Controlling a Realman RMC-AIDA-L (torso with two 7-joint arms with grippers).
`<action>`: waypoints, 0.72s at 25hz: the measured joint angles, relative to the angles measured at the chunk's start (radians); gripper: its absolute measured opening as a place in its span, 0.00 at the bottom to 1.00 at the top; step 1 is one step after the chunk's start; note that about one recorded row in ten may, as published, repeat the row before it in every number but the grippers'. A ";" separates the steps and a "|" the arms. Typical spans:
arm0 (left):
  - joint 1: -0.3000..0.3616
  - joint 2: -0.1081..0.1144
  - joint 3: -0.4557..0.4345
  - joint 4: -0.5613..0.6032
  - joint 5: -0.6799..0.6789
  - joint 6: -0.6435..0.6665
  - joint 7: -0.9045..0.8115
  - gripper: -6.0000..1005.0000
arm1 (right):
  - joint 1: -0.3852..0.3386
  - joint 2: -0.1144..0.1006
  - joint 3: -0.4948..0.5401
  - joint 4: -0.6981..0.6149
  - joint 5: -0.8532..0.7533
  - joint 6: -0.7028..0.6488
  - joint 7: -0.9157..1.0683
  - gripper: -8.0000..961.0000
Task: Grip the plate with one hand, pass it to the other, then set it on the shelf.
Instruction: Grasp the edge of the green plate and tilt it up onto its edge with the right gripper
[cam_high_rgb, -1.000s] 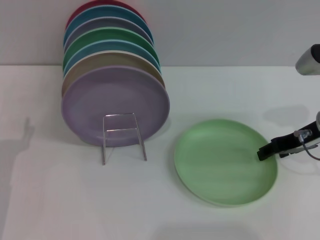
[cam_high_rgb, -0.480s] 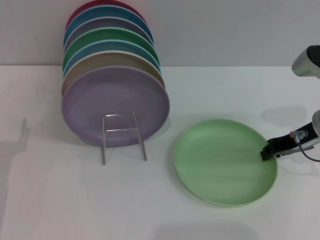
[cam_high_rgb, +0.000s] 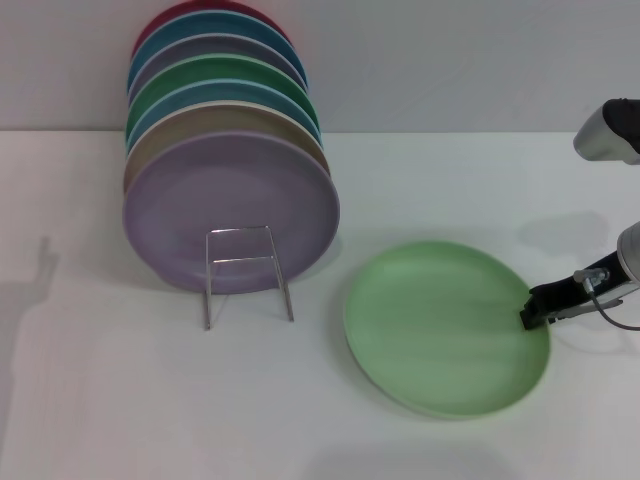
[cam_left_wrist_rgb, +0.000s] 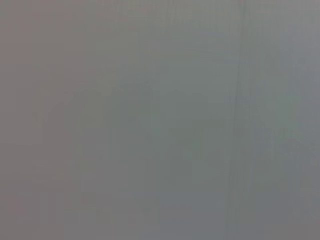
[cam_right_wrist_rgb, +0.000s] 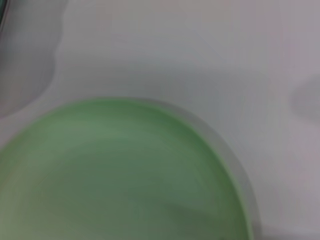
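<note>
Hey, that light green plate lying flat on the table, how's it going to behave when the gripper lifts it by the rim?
The plate looks rigid and matte, so it probably won't flex or slip much. Held only at its edge by the right gripper, it may sag or tilt downward. Being shallow and flat, it is unlikely to roll.

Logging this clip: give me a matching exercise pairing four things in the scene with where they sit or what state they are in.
Things:
1. light-green plate
2. lavender plate
3. wire plate rack
4. right end effector

Places or states:
A. standing on edge at the front of the row of plates
B. at the right rim of the flat plate
C. lying flat on the white table
D. holding the row of upright plates, its front loops empty

Pairs: 1-C, 2-A, 3-D, 4-B
</note>
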 joint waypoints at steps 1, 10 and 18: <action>0.000 0.000 0.000 -0.001 0.000 0.000 0.000 0.80 | 0.001 0.000 0.000 -0.002 -0.001 -0.001 0.000 0.15; -0.003 0.000 -0.005 -0.001 0.000 0.000 0.000 0.80 | -0.012 0.001 -0.017 0.062 -0.002 -0.014 -0.015 0.09; 0.000 0.000 -0.012 -0.003 0.000 0.002 0.000 0.80 | -0.031 0.004 -0.024 0.124 -0.002 -0.031 -0.017 0.03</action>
